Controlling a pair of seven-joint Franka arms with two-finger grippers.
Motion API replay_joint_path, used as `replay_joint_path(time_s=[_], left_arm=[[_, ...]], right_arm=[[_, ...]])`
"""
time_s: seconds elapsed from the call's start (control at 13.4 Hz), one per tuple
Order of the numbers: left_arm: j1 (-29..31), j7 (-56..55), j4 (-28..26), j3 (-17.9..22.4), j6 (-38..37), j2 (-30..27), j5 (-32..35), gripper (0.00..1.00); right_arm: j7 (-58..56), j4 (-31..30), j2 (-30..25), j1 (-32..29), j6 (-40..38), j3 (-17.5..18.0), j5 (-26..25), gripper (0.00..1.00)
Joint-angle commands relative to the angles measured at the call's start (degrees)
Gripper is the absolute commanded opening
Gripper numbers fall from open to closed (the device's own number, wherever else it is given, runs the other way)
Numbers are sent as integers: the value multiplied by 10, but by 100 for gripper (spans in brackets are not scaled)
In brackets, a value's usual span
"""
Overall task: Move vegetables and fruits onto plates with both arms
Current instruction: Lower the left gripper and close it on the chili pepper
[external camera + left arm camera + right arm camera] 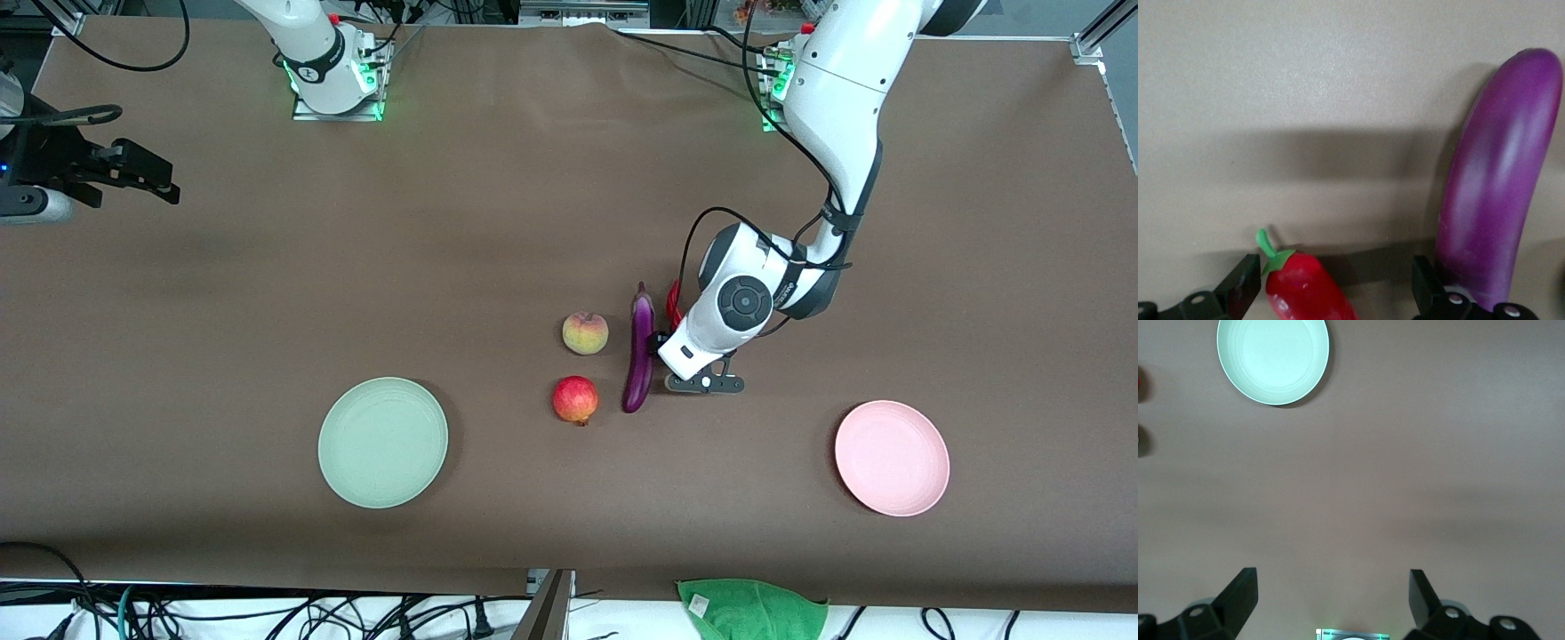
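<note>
The left gripper is down at the table with its fingers spread wide, holding nothing. The red chili lies between the fingers with its green stem pointing out past the fingertips; whether either finger touches it cannot be told. The purple eggplant lies just beside the gripper on the side toward the right arm's end, running along the outside of one finger and crowding it closely. In the front view the left arm's wrist covers most of the chili, leaving only a red sliver. The peach and the red fruit lie past the eggplant from this gripper, toward the right arm's end, close to each other and apart from the eggplant. The pink plate sits well apart from the gripper, toward the left arm's end and nearer to the front camera.

The right gripper waits over bare table at the right arm's end, fingers wide and empty. The green plate lies well apart from it. A green cloth lies at the table's edge nearest the front camera.

No readable writing shows.

The left arm reaches out from its base, elbow bent, wrist turned down.
</note>
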Motion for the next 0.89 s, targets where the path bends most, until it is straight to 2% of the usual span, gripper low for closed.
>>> replay_joint_path(time_s=[0.0, 0.15, 0.22, 0.37, 0.45, 0.52, 0.6, 0.74, 0.82], left_arm=[[4, -2, -9, 2, -39, -22, -17, 100], [9, -23, -16, 2, -49, -25, -17, 100], [9, -32, -17, 2, -50, -25, -17, 95], [8, -37, -17, 2, -50, -25, -17, 49], [7, -37, -16, 2, -50, -26, -17, 44], [6, -37, -16, 2, -50, -26, -17, 34], [5, -36, -14, 2, -50, -27, -17, 16], [4, -35, -13, 2, -51, -27, -16, 3], [4, -36, -13, 2, -51, -27, -17, 0]], right_arm=[[-5, 7, -1, -1, -11, 0, 8, 100], [-5, 7, -1, -1, -11, 0, 8, 100], [-5, 7, -1, -1, -11, 0, 8, 100], [-5, 7, -1, -1, -11, 0, 8, 100], [-5, 7, -1, -1, -11, 0, 8, 100], [-5, 7, -1, -1, -11, 0, 8, 100], [-5, 7, -1, -1, -11, 0, 8, 100], [-5, 7, -1, -1, -11, 0, 8, 100], [-5, 7, -1, -1, -11, 0, 8, 100]])
